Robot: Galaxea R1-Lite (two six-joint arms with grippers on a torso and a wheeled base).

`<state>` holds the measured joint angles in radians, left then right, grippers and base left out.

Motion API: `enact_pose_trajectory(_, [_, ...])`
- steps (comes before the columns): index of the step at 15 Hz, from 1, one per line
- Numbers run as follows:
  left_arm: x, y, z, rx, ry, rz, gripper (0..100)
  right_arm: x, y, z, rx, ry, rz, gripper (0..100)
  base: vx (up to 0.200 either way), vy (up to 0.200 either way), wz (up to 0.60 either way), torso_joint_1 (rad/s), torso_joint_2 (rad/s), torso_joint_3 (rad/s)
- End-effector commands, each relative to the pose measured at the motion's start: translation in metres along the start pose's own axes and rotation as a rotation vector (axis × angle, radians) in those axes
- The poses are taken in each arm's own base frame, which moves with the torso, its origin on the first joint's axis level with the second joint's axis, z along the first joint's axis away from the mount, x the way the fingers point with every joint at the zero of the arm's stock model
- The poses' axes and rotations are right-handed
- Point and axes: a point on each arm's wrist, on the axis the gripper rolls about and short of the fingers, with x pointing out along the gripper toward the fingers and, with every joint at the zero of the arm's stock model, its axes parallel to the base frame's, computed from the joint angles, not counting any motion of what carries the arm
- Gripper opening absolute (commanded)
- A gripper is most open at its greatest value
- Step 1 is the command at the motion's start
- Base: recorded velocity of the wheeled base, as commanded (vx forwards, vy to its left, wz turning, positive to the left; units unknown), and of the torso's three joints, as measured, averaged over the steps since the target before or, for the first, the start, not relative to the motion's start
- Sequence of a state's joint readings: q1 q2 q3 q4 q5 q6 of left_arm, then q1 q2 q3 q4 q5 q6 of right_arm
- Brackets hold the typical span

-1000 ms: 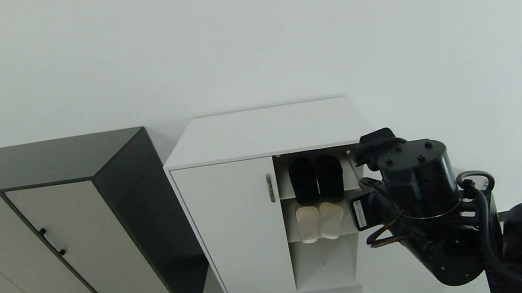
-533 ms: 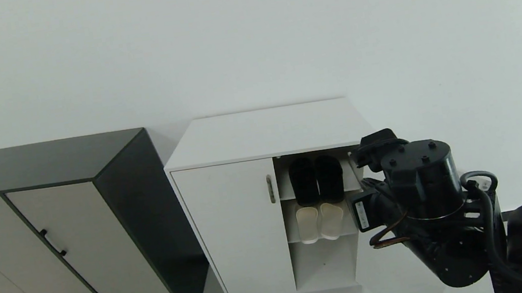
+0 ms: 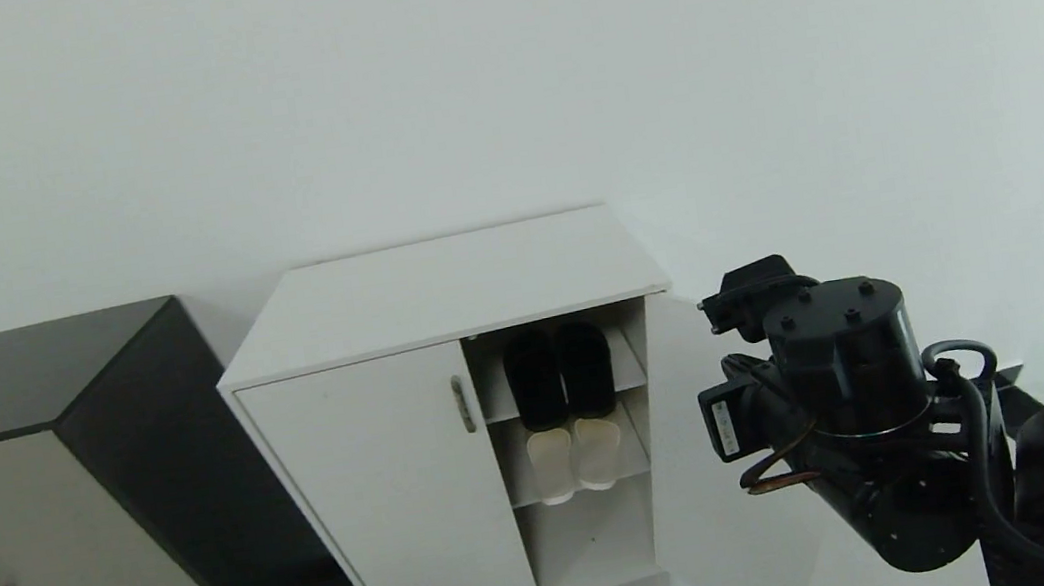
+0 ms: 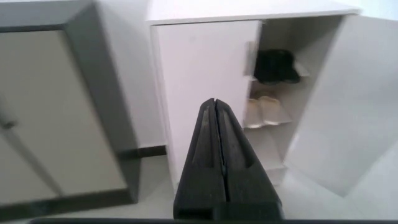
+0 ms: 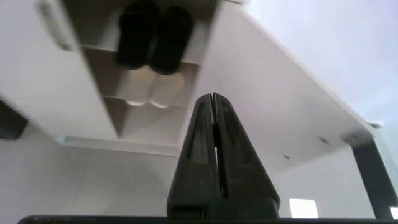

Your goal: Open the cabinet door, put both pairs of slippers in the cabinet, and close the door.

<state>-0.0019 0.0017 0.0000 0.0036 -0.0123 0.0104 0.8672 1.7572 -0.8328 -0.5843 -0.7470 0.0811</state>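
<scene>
The white cabinet (image 3: 441,289) stands against the far wall, just right of a dark cabinet (image 3: 52,476). Its left door (image 3: 387,492) is closed and its right door (image 4: 348,106) is swung open. Inside, the black slippers (image 3: 559,364) sit side by side on the top shelf, and the pale slippers (image 3: 576,457) sit on the shelf below. The right gripper (image 5: 214,102) hangs near the open side, jaws pressed together and empty. The left gripper (image 4: 215,106) faces the closed door, its jaws likewise pressed together on nothing.
</scene>
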Motion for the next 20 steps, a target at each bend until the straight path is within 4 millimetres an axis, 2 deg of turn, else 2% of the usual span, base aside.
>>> enact_pose_trajectory(1, [0.0, 0.0, 0.0, 0.0, -0.001, -0.001, 0, 0.001, -0.001, 0.0, 0.002, 0.001, -0.006, 0, 0.0, 0.0, -0.6, -0.007, 0.01, 0.002])
enact_pose_trajectory(5, [0.0, 0.0, 0.0, -0.001, 0.001, -0.001, 0, 0.009, -0.011, 0.003, 0.018, 0.003, 0.017, 0, 0.0, 0.0, 0.0, 0.0, 0.0, 0.0])
enact_pose_trajectory(8, [0.0, 0.0, 0.0, -0.001, -0.001, -0.001, 0, 0.021, -0.026, 0.02, 0.076, -0.032, 0.027, 0, 0.0, 0.0, 0.0, 0.0, 0.0, 0.0])
enact_pose_trajectory(11, [0.0, 0.0, 0.0, -0.001, -0.001, -0.001, 0, 0.048, -0.042, 0.035, 0.116, -0.034, -0.027, 0, 0.0, 0.0, 0.0, 0.0, 0.0, 0.0])
enact_pose_trajectory(16, [0.0, 0.0, 0.0, -0.001, 0.001, -0.001, 0, 0.11, -0.063, 0.045, 0.18, -0.025, -0.056, 0, -0.2, 0.0, 0.0, 0.002, 0.0, 0.0])
enact_pose_trajectory(20, [0.0, 0.0, 0.0, -0.003, -0.001, -0.001, 0, 0.139, -0.078, 0.051, 0.195, -0.029, -0.077, 0, 0.0, 0.0, 0.0, 0.0, 0.0, 0.0])
